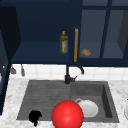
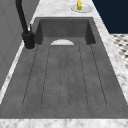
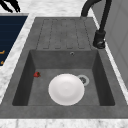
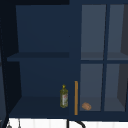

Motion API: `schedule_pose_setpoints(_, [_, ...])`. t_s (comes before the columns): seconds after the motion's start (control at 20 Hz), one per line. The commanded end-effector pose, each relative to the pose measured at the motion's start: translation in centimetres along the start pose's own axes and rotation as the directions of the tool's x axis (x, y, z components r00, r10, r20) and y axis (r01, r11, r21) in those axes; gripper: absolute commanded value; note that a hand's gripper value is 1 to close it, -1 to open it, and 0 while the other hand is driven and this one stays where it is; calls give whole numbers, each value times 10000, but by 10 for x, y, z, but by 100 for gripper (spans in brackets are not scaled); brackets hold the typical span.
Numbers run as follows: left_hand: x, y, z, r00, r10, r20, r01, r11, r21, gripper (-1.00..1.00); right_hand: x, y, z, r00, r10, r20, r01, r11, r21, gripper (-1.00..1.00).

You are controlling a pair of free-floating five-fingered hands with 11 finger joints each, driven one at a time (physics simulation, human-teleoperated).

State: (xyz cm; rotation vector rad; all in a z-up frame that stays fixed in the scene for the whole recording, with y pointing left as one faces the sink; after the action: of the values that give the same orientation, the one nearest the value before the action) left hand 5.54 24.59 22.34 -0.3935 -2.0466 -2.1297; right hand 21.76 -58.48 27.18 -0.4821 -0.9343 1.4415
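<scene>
Hovering left hand point(image 1: 35, 116) front; plate point(image 3: 66, 89) right-side.

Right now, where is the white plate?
The white plate lies flat in the sink basin beside the drain, at the front view's right half.

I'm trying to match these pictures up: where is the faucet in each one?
Front view: faucet at centre, behind the sink.
Left side view: faucet at upper left.
Right side view: faucet at upper right.
Upper view: faucet at the bottom edge, below the bottle.
Shared landmark: the plate in the basin; the bottle links the front and upper views.
</scene>
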Motion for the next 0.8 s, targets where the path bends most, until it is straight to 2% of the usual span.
schedule_pose_setpoints(0.0, [0, 0, 0, 10000, 0, 0, 0, 10000, 0, 0, 12, 0, -8, 10000, -76, -39, 77, 9995, 296, -100])
schedule_pose_setpoints(0.1, [0, 0, 0, 10000, 0, 0, 0, 10000, 0, 0, 37, 5, -7, 9991, 263, -333, -251, 9991, 353, -100])
schedule_pose_setpoints(0.25, [0, 0, 0, 10000, 0, 0, 0, 10000, 0, 0, 57, 1, 3, 9976, 332, -606, -325, 9994, 119, -100])
schedule_pose_setpoints(0.35, [0, 0, 0, 10000, 0, 0, 0, 10000, 0, 0, 65, 1, 12, 9979, 64, -641, -72, 9999, -122, -100])
schedule_pose_setpoints(0.45, [0, 0, 0, 10000, 0, 0, 0, 10000, 0, 0, 71, -6, 25, 9965, -164, -822, 105, 9974, -715, -100])
schedule_pose_setpoints(0.75, [0, 0, 0, 10000, 0, 0, 0, 10000, 0, 0, 88, -10, 38, 9934, -681, -928, 565, 9909, -1226, -100])
